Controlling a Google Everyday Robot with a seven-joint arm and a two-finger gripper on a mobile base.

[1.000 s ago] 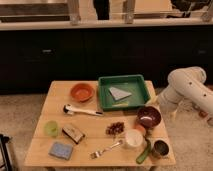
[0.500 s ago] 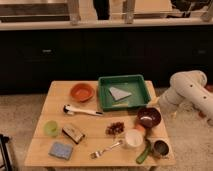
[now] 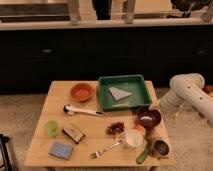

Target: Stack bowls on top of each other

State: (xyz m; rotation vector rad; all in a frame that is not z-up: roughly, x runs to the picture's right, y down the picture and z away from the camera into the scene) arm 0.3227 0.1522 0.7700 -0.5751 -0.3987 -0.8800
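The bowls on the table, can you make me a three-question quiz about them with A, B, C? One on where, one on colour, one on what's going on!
1. Where is the orange bowl?
A. Inside the green tray
B. Left of the green tray
C. On the floor

2. What colour is the other bowl?
A. Dark maroon
B. Blue
C. Yellow

3. Are the bowls stacked?
A. Yes, orange inside maroon
B. Yes, maroon inside orange
C. No, they sit apart

Answers:
1. B, as it sits on the table beside the tray's left wall.
2. A, as it is dark maroon-purple with a shiny inside.
3. C, as the tray lies between them. The gripper is at the table's right edge, by the maroon bowl.
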